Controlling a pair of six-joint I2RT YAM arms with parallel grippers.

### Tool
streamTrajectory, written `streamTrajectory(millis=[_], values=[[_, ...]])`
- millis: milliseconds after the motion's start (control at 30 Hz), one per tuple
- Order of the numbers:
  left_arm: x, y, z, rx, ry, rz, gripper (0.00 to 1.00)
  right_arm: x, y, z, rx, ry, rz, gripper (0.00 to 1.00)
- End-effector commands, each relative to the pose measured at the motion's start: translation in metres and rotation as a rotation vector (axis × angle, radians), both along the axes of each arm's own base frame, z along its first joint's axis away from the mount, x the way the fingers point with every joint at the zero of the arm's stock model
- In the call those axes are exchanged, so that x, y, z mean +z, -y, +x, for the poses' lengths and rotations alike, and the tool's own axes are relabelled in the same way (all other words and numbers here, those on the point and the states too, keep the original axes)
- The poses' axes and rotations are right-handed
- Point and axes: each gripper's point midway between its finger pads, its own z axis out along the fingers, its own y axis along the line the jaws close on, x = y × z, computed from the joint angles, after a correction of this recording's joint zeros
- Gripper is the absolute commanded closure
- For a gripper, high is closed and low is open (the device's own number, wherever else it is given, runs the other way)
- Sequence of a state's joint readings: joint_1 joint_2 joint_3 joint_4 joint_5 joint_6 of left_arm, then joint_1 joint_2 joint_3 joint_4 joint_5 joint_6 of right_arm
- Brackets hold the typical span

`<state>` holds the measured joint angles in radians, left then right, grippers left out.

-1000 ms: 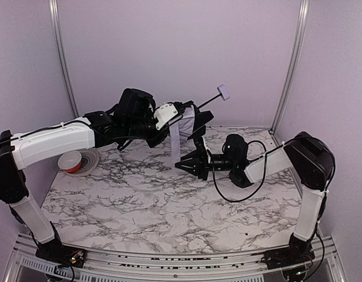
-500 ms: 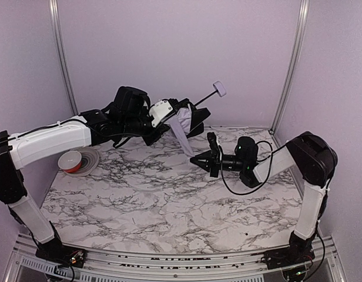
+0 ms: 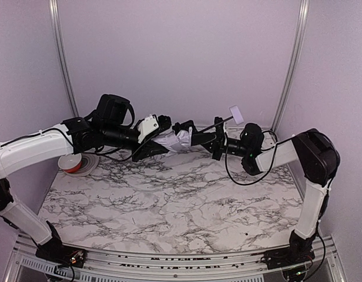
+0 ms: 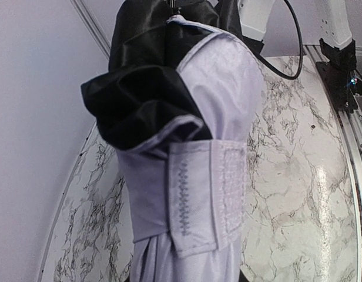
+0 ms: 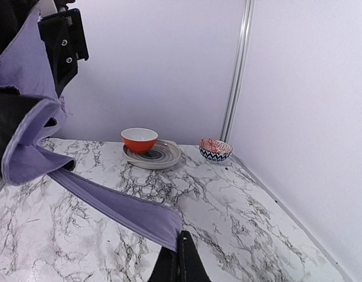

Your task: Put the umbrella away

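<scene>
- Over the far middle of the desk [image 3: 169, 205], at 12 o'clock from my bases, the umbrella [image 3: 176, 140] hangs clear of the marble. Its shaft [image 3: 219, 123] and handle [image 3: 236, 112] point toward 2 o'clock.
- My left gripper [image 3: 162, 135] is closed partway around the bunched canopy and carries its weight. My right gripper [image 5: 181, 244] is pressed fully together, and the tip of the lavender strap [image 5: 116, 204] seems pinched between its fingers, though I see only a sliver of contact.
- That pinch sits at the very end of the strap. If I pull hard while winding it, the fabric may slide out and the strap drop onto the desk.
- The black lining [image 4: 140, 100] billows out of the bundle at 10 o'clock in my left wrist view. Wrapping over those loose folds could trap them unevenly, and the strap might fall short of the stitched patch [image 4: 222, 197], which I judge to be its landing spot.
- My left hold is on soft cloth, not on the shaft. A tug from the right toward 3 o'clock could twist the bundle or drag it out of my fingers.
- The shaft looks extended, and my right arm lies just beside it. Circling the canopy could knock the shaft or the handle.
- The orange bowl [image 3: 69, 160] on its plate [image 3: 88, 163] sits at 9 o'clock, well apart, so I expect little trouble there.
</scene>
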<state>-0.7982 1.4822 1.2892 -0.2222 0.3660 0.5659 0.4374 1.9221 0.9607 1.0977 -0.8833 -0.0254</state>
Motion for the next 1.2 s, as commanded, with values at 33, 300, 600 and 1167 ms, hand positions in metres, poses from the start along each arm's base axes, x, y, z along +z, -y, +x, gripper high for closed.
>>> streamTrajectory(millis=[33, 300, 600, 1167], values=[[0.028, -0.004, -0.101, -0.483, 0.002, -0.038, 1.0, 0.022, 0.04, 0.054, -0.241, 0.067, -0.019, 1.0], [-0.054, -0.001, -0.12, -0.625, -0.139, 0.222, 1.0, 0.079, 0.029, 0.04, -0.165, 0.278, 0.019, 1.0], [-0.139, -0.003, -0.122, -0.572, -0.304, 0.501, 1.0, 0.102, 0.003, -0.017, -0.101, 0.542, -0.046, 1.0], [-0.209, 0.005, -0.111, -0.613, -0.67, 0.507, 1.0, 0.028, -0.033, -0.126, -0.013, 0.528, -0.047, 1.0]])
